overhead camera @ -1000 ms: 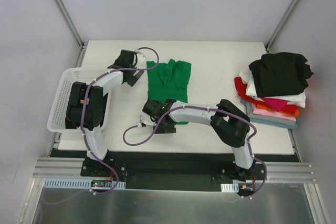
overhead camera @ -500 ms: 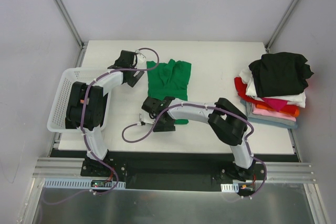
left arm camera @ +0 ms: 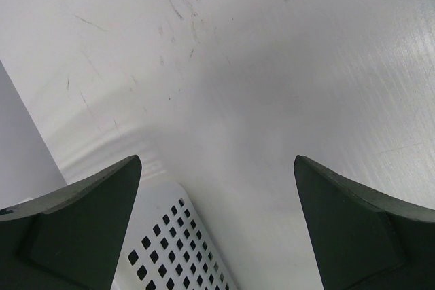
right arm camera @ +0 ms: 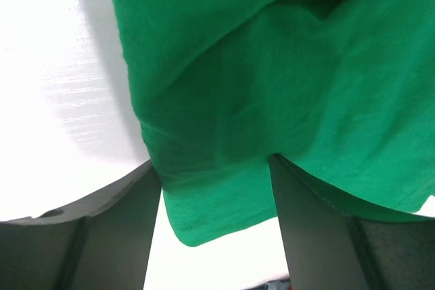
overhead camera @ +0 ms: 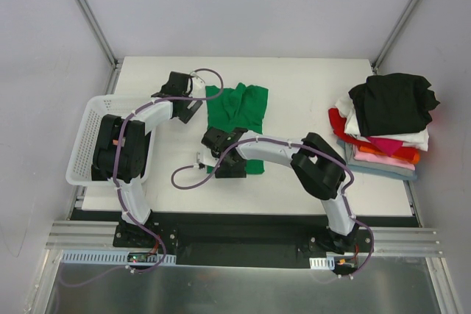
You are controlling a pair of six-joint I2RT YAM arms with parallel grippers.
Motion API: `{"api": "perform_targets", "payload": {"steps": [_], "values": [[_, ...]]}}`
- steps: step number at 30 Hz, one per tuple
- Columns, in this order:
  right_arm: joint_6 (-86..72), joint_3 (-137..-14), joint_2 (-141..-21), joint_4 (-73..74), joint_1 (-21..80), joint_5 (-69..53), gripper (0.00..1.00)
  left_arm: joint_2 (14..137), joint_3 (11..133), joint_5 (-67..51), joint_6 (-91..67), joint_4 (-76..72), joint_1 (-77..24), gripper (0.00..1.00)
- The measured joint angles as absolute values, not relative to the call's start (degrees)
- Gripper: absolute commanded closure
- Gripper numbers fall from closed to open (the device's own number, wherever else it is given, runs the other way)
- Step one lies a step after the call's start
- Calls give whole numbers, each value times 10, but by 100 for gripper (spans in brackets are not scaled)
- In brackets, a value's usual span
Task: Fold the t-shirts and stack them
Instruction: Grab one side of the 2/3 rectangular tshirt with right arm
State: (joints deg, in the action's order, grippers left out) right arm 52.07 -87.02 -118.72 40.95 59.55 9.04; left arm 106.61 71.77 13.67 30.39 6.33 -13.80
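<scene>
Straddling the edge by the 5 o'clock corner of the green shirt (overhead camera: pixel 237 112), the right gripper (overhead camera: pixel 227 167) had its fingers apart, with the hem lying in the gap between them. The shirt lay rumpled near the centre of the table (overhead camera: pixel 309 86), and the other shirts (overhead camera: pixel 386 126) sat heaped at the 3 o'clock edge. The left gripper (overhead camera: pixel 184 104) hung wide open over bare table just off the shirt's 10 o'clock corner, near the basket (overhead camera: pixel 85 126) at 9 o'clock.
</scene>
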Motion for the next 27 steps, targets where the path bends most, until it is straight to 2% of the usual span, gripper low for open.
{"api": "perform_targets", "payload": {"steps": [3, 4, 5, 6, 7, 8, 16, 20, 27], "values": [[524, -874, -1190, 415, 590, 74, 51, 1066, 716, 136, 304, 63, -138, 4], [525, -876, -1193, 418, 589, 69, 62, 1066, 715, 136, 304, 63, -138, 5], [526, -880, -1196, 423, 589, 65, 68, 1066, 715, 136, 304, 63, -138, 4], [526, -883, -1199, 428, 589, 62, 83, 1066, 714, 136, 304, 63, -138, 4], [528, -886, -1201, 432, 589, 61, 94, 1066, 713, 136, 304, 63, -138, 4], [533, -887, -1202, 432, 589, 61, 99, 1066, 713, 136, 304, 63, -138, 4], [529, -890, -1203, 419, 584, 73, 99, 1066, 708, 136, 304, 63, -138, 4], [517, -851, -1177, 397, 602, 79, 99, 1066, 707, 136, 304, 63, -138, 4], [481, -799, -1121, 432, 719, 45, 99, 1066, 707, 136, 304, 63, -138, 4]]}}
